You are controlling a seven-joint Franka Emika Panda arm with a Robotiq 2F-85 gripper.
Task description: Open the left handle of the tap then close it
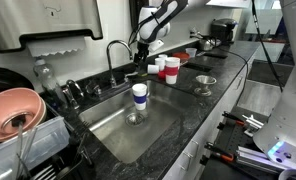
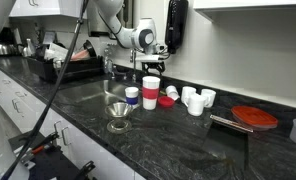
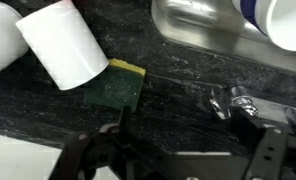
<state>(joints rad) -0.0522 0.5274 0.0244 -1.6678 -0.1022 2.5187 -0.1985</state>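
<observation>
The tap (image 1: pixel 112 60) is a chrome gooseneck at the back of the sink (image 1: pixel 153 125). In the wrist view one of its small chrome lever handles (image 3: pixel 238 101) lies on the dark counter at the right. My gripper (image 1: pixel 140 62) hangs just beside the tap, over the counter behind the sink; it also shows in the exterior view (image 2: pixel 151 62). In the wrist view its two black fingers (image 3: pixel 173 160) are spread wide and hold nothing. The handle lies just ahead of the right finger, not between the fingers.
A green and yellow sponge (image 3: pixel 116 86) and a white cup (image 3: pixel 63 45) lie by the gripper. Red and white cups (image 1: pixel 168 66) stand beside the sink. A blue-banded white cup (image 1: pixel 139 95) stands in the sink. A metal funnel (image 1: pixel 204 83) and a pink bowl (image 1: pixel 13 110) are nearby.
</observation>
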